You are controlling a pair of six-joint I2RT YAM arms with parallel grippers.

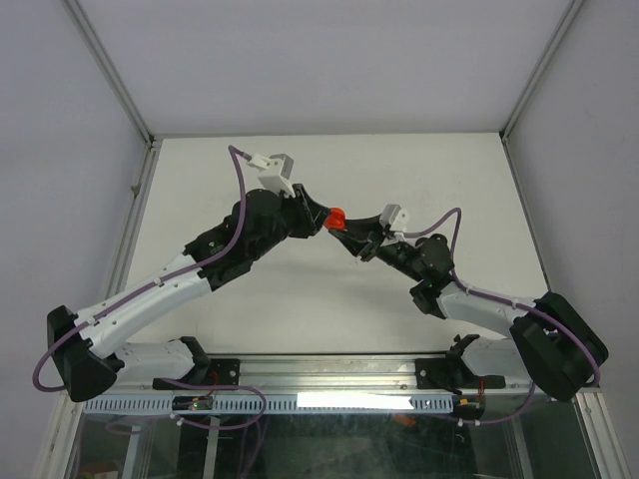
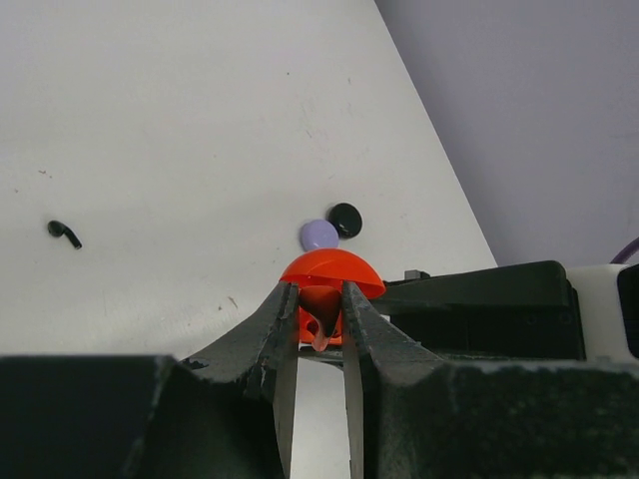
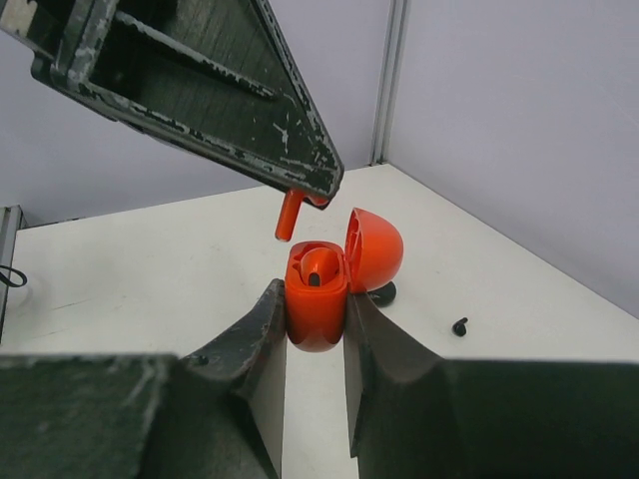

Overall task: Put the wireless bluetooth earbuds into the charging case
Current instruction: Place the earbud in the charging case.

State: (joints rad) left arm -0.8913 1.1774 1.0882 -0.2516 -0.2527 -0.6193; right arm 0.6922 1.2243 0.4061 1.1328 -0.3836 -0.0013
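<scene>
Near the middle of the bench (image 1: 319,309), a bit toward its far edge, the two arms meet with their fingers raised off the surface.

The left gripper (image 2: 319,297) is clamped on a red earbud (image 3: 288,216). The bud's head is buried between the fingers, and only the stem shows, pointing down. The bud hangs just above the open red charging case (image 3: 318,304), by the rim on the side away from the lid, and is not in it.

The case is held upright off the bench, with the right gripper (image 3: 316,311) closed on its lower half, one finger on each side. Its lid (image 3: 377,247) is flipped open and stands up on the hinge side. Inside, one socket holds what looks like a second red bud (image 3: 318,269) with a dark tip. The other socket is hard to make out.

In the top view the case shows only as a small red spot between the finger tips, and the buds are too small to tell.

Past the red case in the left wrist view, a purple case (image 2: 319,235) and a black case (image 2: 345,220) lie shut and touching each other on the bench. Both are hidden in the top view.

A black earbud (image 2: 63,232) lies alone on bare bench, well apart from the cases. The right wrist view shows a black earbud beside the lid, and it cannot be told whether that is the same one.
</scene>
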